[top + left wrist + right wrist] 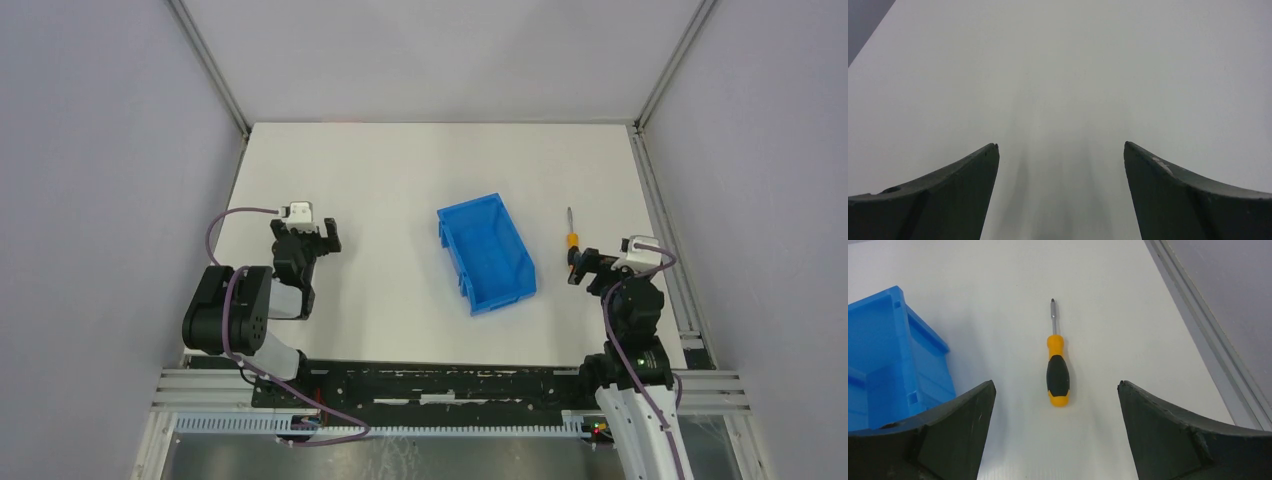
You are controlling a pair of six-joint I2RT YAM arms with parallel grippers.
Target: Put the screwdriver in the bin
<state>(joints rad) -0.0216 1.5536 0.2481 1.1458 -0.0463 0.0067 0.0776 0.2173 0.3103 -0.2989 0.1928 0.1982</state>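
The screwdriver (571, 240) (1057, 369), orange-yellow and black handled with a thin metal shaft, lies flat on the white table to the right of the bin, its tip pointing away from the arms. The bright blue bin (486, 252) (888, 355) stands near the table's middle, and nothing shows inside it. My right gripper (590, 268) (1056, 386) hangs open just behind the screwdriver's handle end, which lies ahead of and between the two fingers, untouched. My left gripper (313, 236) (1061, 146) is open over bare table at the left, holding nothing.
A metal rail (662, 215) (1208, 335) runs along the table's right edge close to the screwdriver. Grey walls (110, 150) enclose the table on three sides. The arms' bases sit on a black frame (440, 385) at the near edge.
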